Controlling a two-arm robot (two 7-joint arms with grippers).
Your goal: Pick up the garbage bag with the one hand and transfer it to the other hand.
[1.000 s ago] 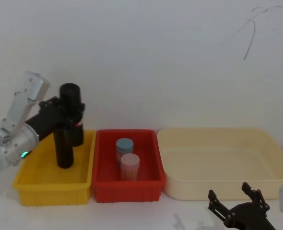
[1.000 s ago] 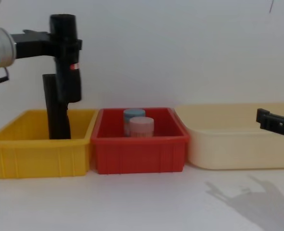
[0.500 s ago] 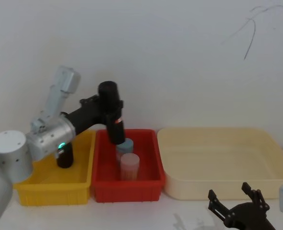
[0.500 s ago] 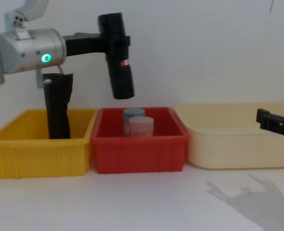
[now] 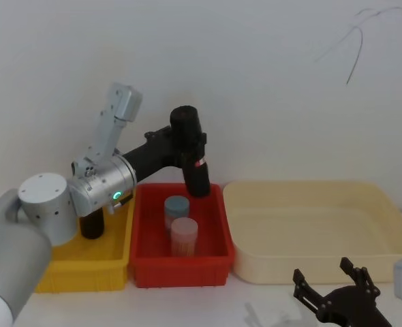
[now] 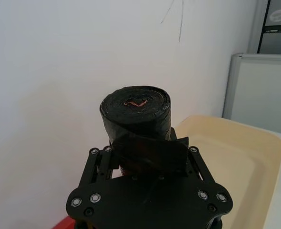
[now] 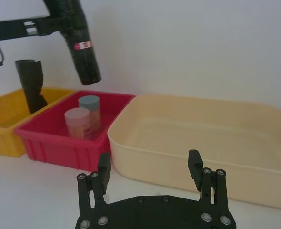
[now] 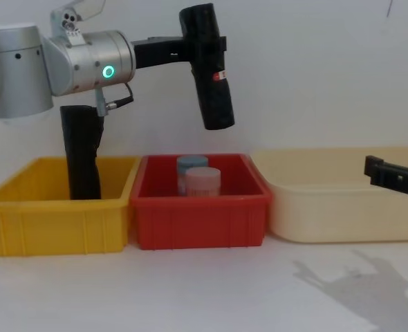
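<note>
Garbage bag [image 8: 216, 97], glossy black cylinder roll, clamped in left claw [image 8: 202, 50]

Red-and-white label [image 7: 82, 46]: we see it on the garbage bag [image 8: 216, 97], but cannot read its print.
Other writing: we find none legible.

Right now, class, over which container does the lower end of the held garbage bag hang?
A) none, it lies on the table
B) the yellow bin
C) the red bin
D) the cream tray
C: the garbage bag, clamped in the left end effector, hangs tilted with its lower end above the red bin.
</note>
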